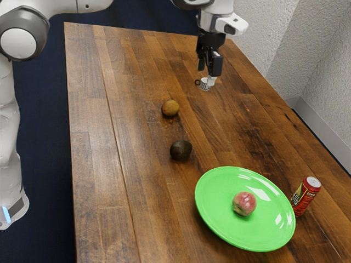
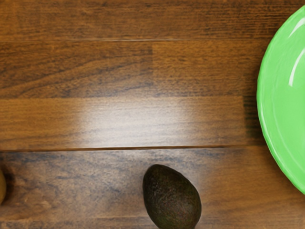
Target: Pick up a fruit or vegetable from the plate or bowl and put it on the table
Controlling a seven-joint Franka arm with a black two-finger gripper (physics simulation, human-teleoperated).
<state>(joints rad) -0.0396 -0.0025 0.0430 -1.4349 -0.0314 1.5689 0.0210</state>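
Wooden table (image 1: 126,181): apple (image 1: 244,203) on its plate, low and camera-side of the jaws

The apple rests near the middle of the green plate (image 1: 216,227), with bare plate all round it. It looks close to round, with no marked long axis, so the grasp should ask little in the way of a particular wrist angle. Just beside the plate, toward the exterior view's right, stands the can (image 1: 307,195). The avocado (image 1: 181,150) lies off the plate, and the brown fruit (image 1: 170,108) farther from it; both are on the table, so neither is the one to fetch.

The jaws, on the one arm (image 1: 215,22), are spread with a gap between them, hanging well above the table. From them the apple lies nearer the exterior camera and toward that view's right, well apart and lower down. In the wrist view the plate's edge shows beyond the avocado, on the side away from the brown fruit: that is the way to travel. The task looks to be at its reach. The next move calls for crossing over the plate first, then straight down; coming in low could clip the rim.
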